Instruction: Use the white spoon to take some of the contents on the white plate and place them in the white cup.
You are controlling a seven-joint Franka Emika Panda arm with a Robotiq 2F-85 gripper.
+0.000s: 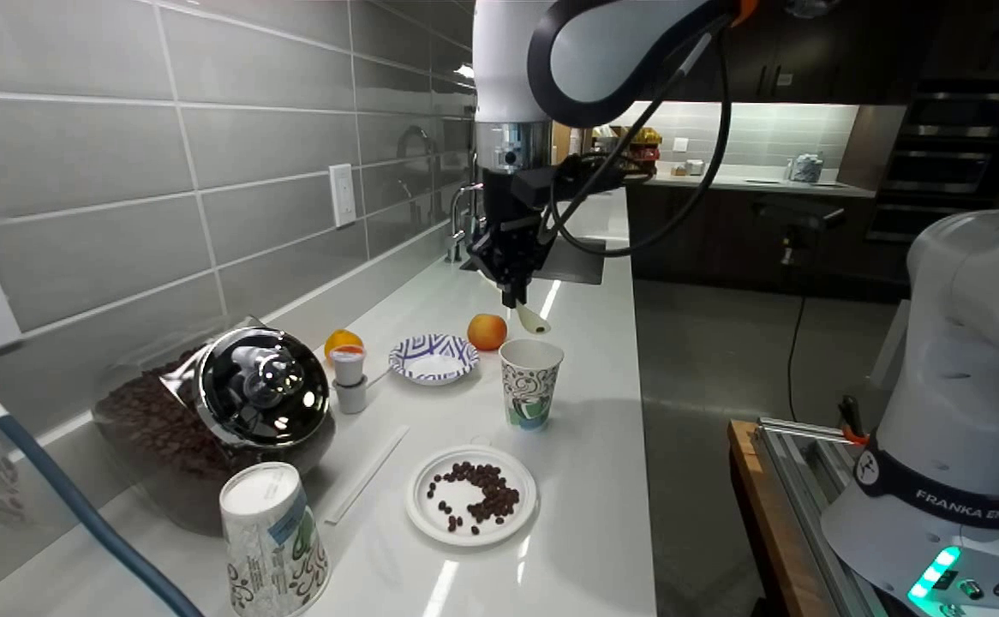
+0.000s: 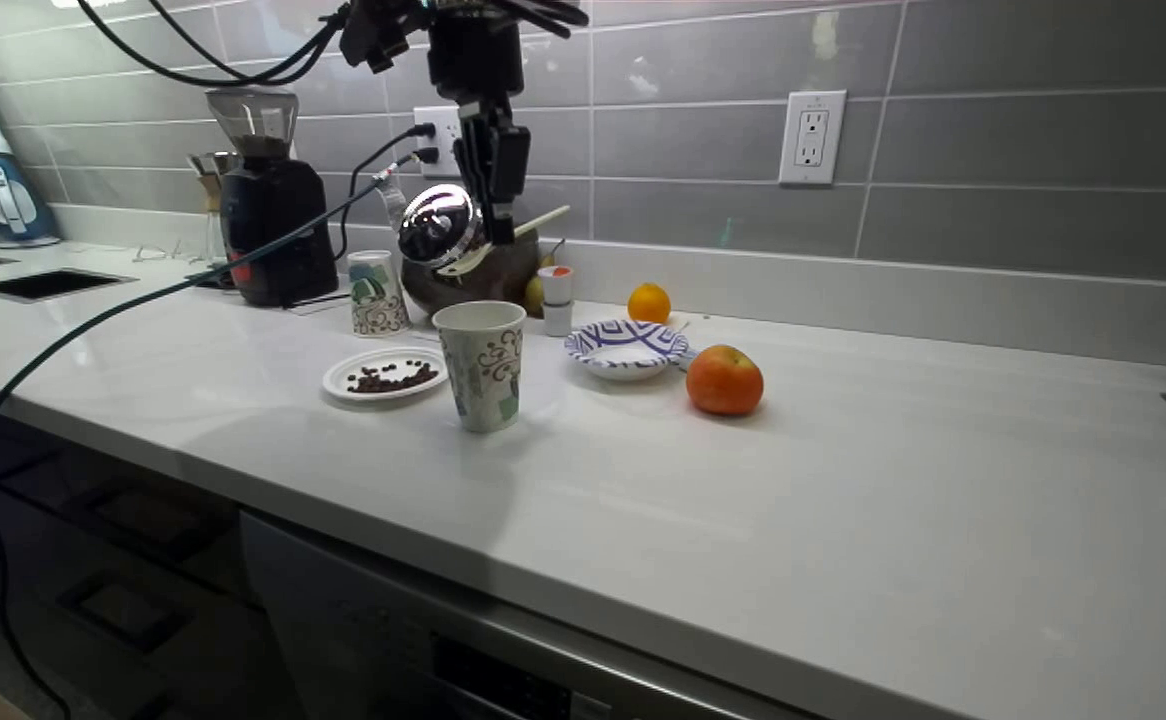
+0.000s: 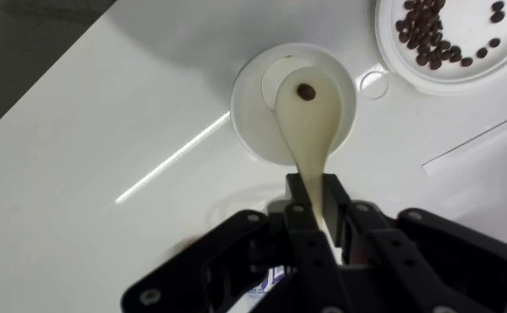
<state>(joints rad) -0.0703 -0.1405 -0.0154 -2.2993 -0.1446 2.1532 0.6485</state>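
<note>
Smooth, satin-looking plastic on the white spoon point(image 3: 309, 115), mostly matt black finish on the gripper point(image 3: 315, 191). Pretty sure about printed paper for the white cup point(image 1: 529, 386), same deal for the upturned cup point(image 1: 270, 536) at near left in an exterior view. Can't tell paper from plastic on the white plate point(image 1: 471, 539), but smooth anyway, kinda like the skins of the contents point(image 3: 421, 28). Super glossy white counter point(image 1: 589, 531) tbh, plus shiny grey wall tiles point(image 1: 268, 141). Proper mirror-polished metal on the jar lid point(image 1: 261, 390); glass or clear plastic for the jar point(image 1: 165, 446) itself, hard to say. Over at right, bare metal on the rails point(image 1: 795, 506) and wood along the bench edge point(image 1: 746, 454).
</note>
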